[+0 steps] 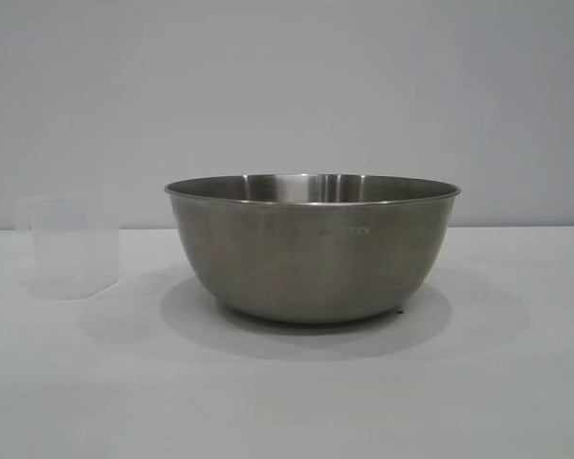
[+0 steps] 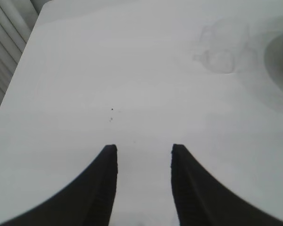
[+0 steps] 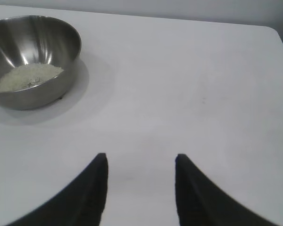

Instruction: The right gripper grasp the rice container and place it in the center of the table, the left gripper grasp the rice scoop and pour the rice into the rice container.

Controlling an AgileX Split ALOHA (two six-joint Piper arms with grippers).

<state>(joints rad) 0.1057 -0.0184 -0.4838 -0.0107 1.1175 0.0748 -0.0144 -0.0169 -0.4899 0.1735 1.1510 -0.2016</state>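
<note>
The rice container (image 1: 312,251), a large steel bowl, stands upright on the white table (image 1: 287,402) near the middle of the exterior view. Off-white rice (image 3: 28,76) lies inside the rice container (image 3: 33,59) in the right wrist view. The rice scoop (image 1: 69,247), a small translucent cup, stands upright to the bowl's left, apart from it. It looks empty. My left gripper (image 2: 144,148) is open over bare table, with the rice scoop (image 2: 221,47) well ahead of it. My right gripper (image 3: 140,156) is open, empty and far from the bowl. Neither arm shows in the exterior view.
A plain grey wall runs behind the table. The table's edge and a ribbed white surface (image 2: 4,47) beyond it show in the left wrist view. A rounded table corner (image 3: 276,33) appears in the right wrist view.
</note>
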